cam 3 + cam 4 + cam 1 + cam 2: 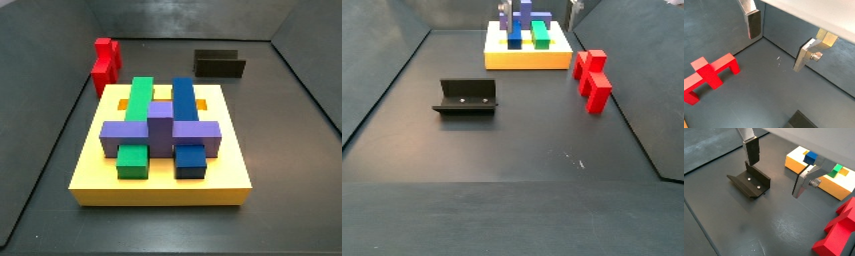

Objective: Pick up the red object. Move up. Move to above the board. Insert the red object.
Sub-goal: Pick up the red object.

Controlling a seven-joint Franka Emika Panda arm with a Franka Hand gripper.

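The red object (104, 62) lies on the dark floor beside the yellow board (160, 186), close to a side wall; it also shows as the red object (592, 78), next to the board (527, 60). In both wrist views my gripper (777, 47) hangs open above bare floor with nothing between its fingers. The red object (711, 75) lies off to one side of the gripper, apart from both fingers. My gripper (777, 170) sits between the fixture (749, 184) and the board (817, 170), with the red object (841, 230) at the frame's edge.
The board carries green, blue and purple blocks (158, 125). The dark fixture (466, 97) stands on the floor away from the board, also seen as the fixture (219, 65). Grey walls enclose the floor on all sides.
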